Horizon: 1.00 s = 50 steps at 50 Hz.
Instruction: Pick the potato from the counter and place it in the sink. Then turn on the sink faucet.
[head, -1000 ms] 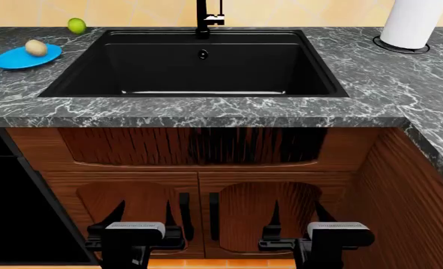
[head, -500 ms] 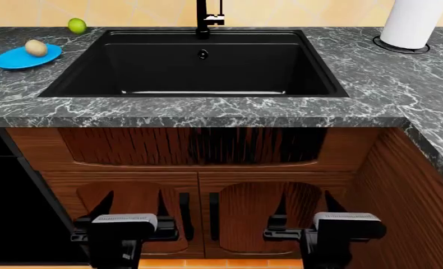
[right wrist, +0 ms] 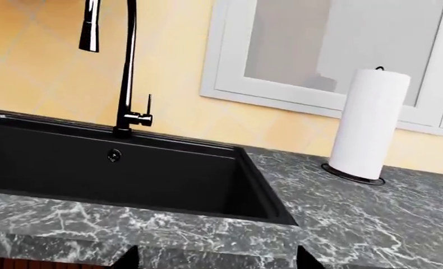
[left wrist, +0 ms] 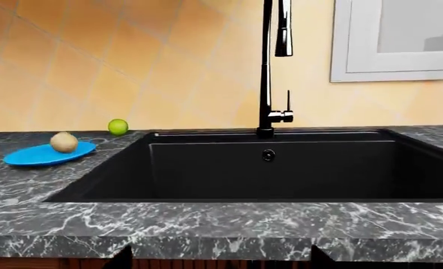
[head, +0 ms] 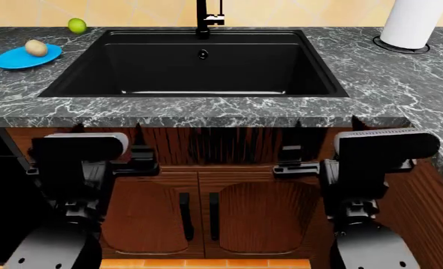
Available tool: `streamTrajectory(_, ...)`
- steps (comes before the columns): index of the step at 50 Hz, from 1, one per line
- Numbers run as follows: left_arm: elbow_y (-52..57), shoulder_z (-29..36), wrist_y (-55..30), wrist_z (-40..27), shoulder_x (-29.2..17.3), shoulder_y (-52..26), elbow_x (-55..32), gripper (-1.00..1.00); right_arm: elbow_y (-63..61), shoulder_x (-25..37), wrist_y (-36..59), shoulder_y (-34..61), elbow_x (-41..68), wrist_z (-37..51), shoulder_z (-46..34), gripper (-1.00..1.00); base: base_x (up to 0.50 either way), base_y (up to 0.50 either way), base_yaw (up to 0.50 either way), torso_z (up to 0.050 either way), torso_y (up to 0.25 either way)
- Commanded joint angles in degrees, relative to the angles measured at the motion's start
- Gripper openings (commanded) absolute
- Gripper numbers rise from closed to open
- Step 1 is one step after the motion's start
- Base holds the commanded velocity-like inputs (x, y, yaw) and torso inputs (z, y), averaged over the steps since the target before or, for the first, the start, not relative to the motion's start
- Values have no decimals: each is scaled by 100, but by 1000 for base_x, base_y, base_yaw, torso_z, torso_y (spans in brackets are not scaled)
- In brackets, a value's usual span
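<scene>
The tan potato (head: 35, 47) lies on a blue plate (head: 15, 59) on the dark marble counter (head: 206, 106), left of the black sink (head: 206, 73). It also shows in the left wrist view (left wrist: 64, 142). The black faucet (head: 202, 17) stands behind the sink's middle, with its thin lever (left wrist: 287, 101) upright. My left gripper (head: 107, 129) and right gripper (head: 324, 123) are both open and empty. They are just below the counter's front edge, in front of the sink and far from the potato. In each wrist view only the dark fingertips (left wrist: 124, 259) (right wrist: 130, 256) show.
A green lime (head: 76, 25) sits on the counter behind the plate. A white paper towel roll (head: 412, 22) stands at the back right, where the counter turns toward me. Wooden cabinet doors (head: 199, 207) are below the counter. A window frame (right wrist: 319, 56) is on the wall.
Both arms have risen from low in front of the cabinet doors to just under the counter's front edge. The potato, plate and lime have not moved.
</scene>
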Motion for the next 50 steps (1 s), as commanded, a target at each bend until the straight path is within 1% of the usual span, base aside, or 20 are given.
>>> streamTrajectory(1, 324, -163, -1634, -32, -131, -1413, -334, 100, -478, -83, 1919, 1560, 136, -280, 137, 100, 0, 0, 0, 0, 0)
streamTrajectory(2, 155, -165, -1882, -38, -166, -1847, -348, 100, -316, -4, 2177, 1961, 147, -330, 42, 100, 0, 0, 0, 0, 0)
streamTrajectory(6, -57, -210, -2133, -24, -203, -2345, -389, 100, -126, 29, 2383, 2395, 202, -419, 99, 100, 0, 0, 0, 0, 0)
streamTrajectory(8, -172, -223, -2213, -30, -213, -2531, -394, 100, -49, -40, 2502, 2564, 260, -483, 243, 100, 0, 0, 0, 0, 0)
streamTrajectory(9, -198, -214, -2242, -35, -229, -2613, -392, 100, 3, -28, 2541, 2643, 263, -487, 231, 100, 0, 0, 0, 0, 0)
streamTrajectory(10, -269, -235, -2319, -20, -231, -2759, -414, 100, 85, 104, 2562, 2751, 240, -476, 9, 100, 0, 0, 0, 0, 0)
streamTrajectory(15, -560, -205, -2281, -33, -260, -3027, -386, 100, 258, 20, 2675, 3051, 323, -559, 141, 100, 0, 0, 0, 0, 0)
streamTrajectory(31, -832, -193, -2198, -45, -300, -3148, -403, 100, 503, -48, 2742, 3372, 422, -597, 307, 100, 26, 0, 0, 0, 0)
streamTrajectory(39, -924, -121, -2219, -66, -316, -3231, -409, 100, 553, -68, 2953, 3583, 479, -612, 278, 100, 196, 0, 0, 0, 0)
streamTrajectory(50, -986, -148, -2156, -68, -369, -3220, -426, 100, 594, -43, 2881, 3535, 512, -593, 298, 100, 312, 89, 0, 0, 0)
